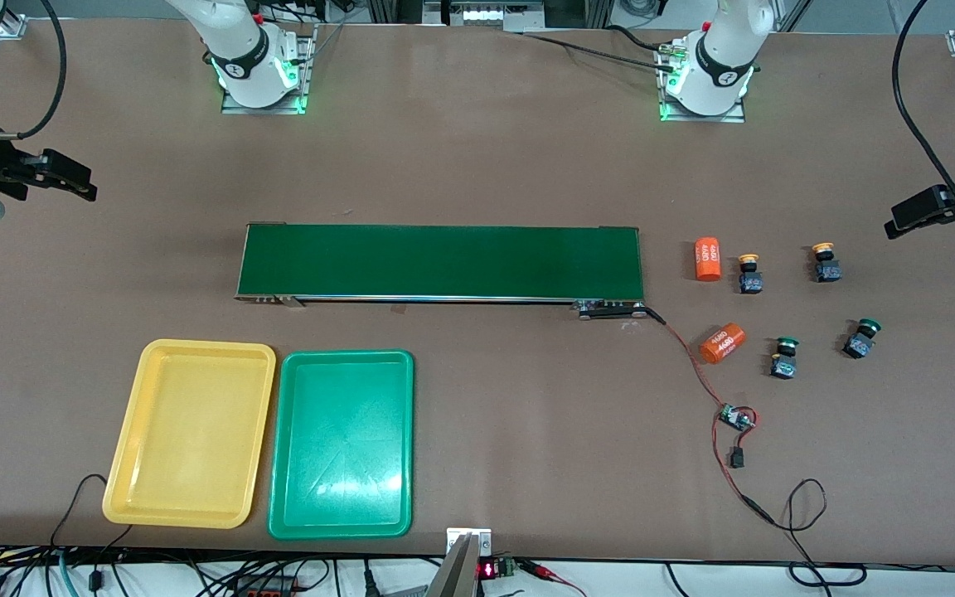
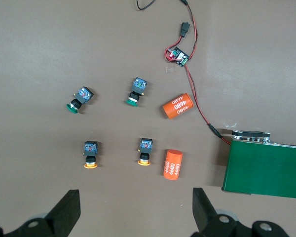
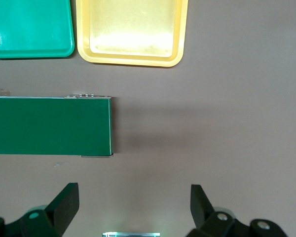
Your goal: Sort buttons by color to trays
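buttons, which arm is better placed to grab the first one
Left. Its open tool hangs over the four buttons at its end. The right tool, also open, is over bare table by the belt's end near the trays.

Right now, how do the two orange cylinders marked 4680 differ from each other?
The orange cylinder farther from the front camera lies square to the conveyor belt, beside that belt's end; the orange cylinder nearer to the front camera lies slantwise, close to the red-and-black wire. The farther one lies beside a yellow button; the nearer one beside a green button. Both lie on their sides, alike in color, size and marking.
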Controlling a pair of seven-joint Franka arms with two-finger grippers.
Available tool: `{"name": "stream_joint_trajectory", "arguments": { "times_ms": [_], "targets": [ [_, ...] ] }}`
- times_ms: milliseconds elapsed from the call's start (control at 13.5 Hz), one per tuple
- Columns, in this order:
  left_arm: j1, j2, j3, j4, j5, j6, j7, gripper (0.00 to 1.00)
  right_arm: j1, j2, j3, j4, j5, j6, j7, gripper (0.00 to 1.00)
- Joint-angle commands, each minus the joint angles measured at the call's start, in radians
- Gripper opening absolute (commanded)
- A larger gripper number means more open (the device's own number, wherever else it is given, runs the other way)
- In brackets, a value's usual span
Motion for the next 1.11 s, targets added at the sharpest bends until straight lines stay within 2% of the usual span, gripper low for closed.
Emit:
{"name": "stream_joint_trajectory", "arguments": {
  "times_ms": [0,296,444,665,1035],
  "targets": [
    [0.005,-0.027,-0.010,-0.027,-0.010,-0.012,0.020,1.00,-0.002,-0.009,0.006,-0.008,-0.011,0.003,0.008,1.00],
    [-0.003,-0.021,-0.012,-0.013,-0.010,-0.009,0.020,1.00,-0.002,-0.009,0.006,-0.008,-0.011,0.003,0.008,1.00],
    [-0.012,0.018,-0.012,-0.015,-0.008,-0.011,0.010,1.00,-0.002,-0.009,0.006,-0.008,-0.011,0.003,0.008,1.00],
    [-0.015,0.106,-0.014,-0.010,-0.018,0.011,0.014,1.00,-0.002,-0.009,0.006,-0.008,-0.011,0.001,0.008,1.00],
    [-0.082,0.342,-0.021,0.017,0.021,0.147,0.019,1.00,-0.002,-0.009,0.006,-0.008,-0.009,-0.001,0.010,1.00]
  ]
}}
